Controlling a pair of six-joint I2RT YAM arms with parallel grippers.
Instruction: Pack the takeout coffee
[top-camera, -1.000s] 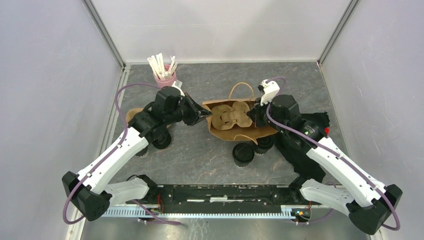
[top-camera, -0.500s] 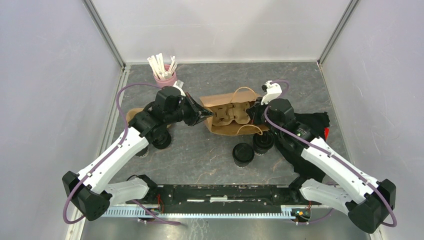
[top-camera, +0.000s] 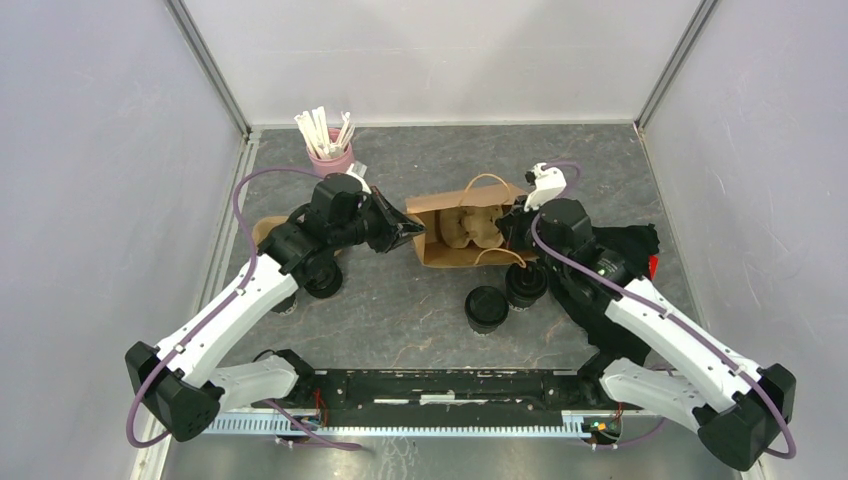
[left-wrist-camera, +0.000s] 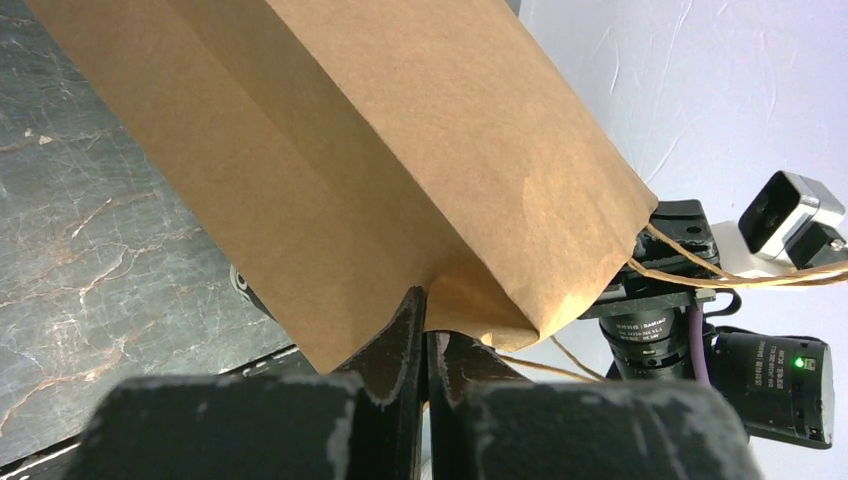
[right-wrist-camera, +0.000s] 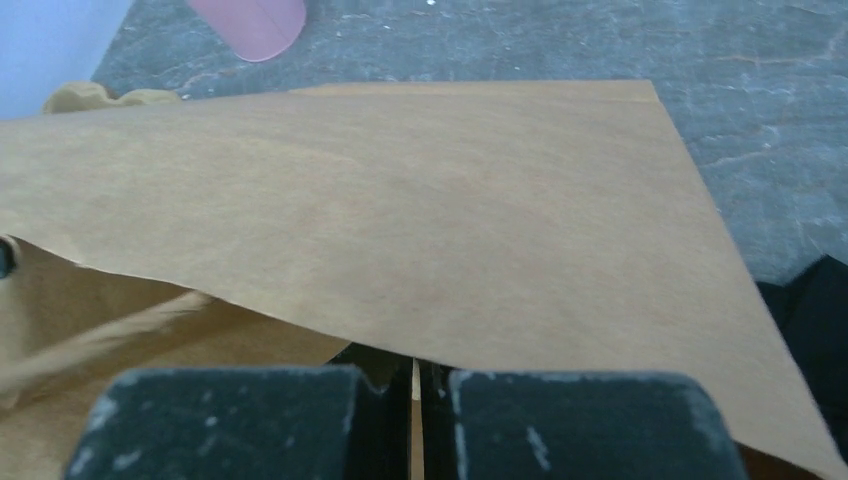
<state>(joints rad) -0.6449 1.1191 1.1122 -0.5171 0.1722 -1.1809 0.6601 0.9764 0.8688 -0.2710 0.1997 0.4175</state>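
I could read no writing on the brown paper bag (top-camera: 452, 252). My left jaws were pinched tight on its left edge, and my right jaws on its right edge. Two black-lidded coffee cups (top-camera: 486, 308) stood on the worktop (top-camera: 400, 310), outside the bag, just beside its near side.

No legible text anywhere; tiny white print on right wrist's black motor housings, too small to read.
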